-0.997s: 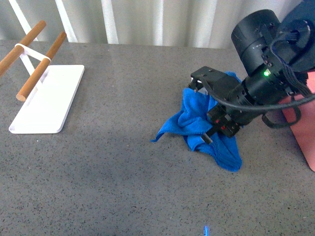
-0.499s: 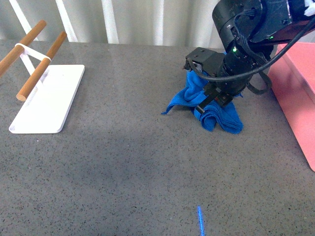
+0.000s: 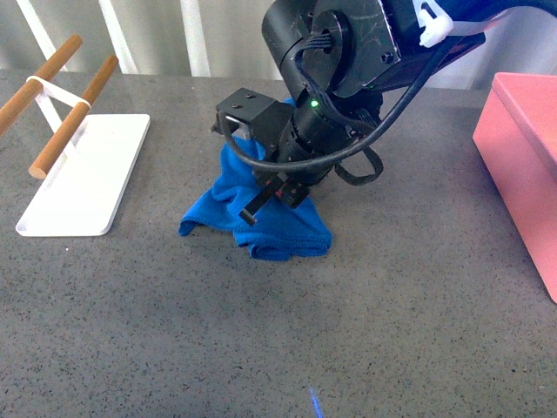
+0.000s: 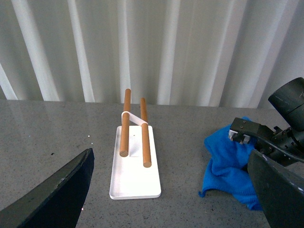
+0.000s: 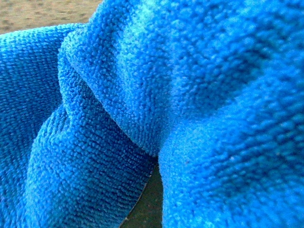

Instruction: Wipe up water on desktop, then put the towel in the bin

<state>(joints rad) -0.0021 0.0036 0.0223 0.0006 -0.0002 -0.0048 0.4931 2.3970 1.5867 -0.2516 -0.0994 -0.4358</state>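
Dragging the towel [image 3: 283, 233] leftward across the desktop [image 3: 392, 331], now well apart from the bin [image 3: 522, 148]; pinching it shut in the right gripper [image 3: 264, 193]; holding the left gripper [image 4: 169, 153] wide apart, empty; wiping, probably, not yet binning.

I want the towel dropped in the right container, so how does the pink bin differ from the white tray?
The bin is salmon pink, the tray white. The bin has tall straight walls; the tray is a flat slab. The tray carries two wooden rods; the bin shows none. The bin is on the robot's right, the tray on its left. Both rest on the desktop, apart from the towel.
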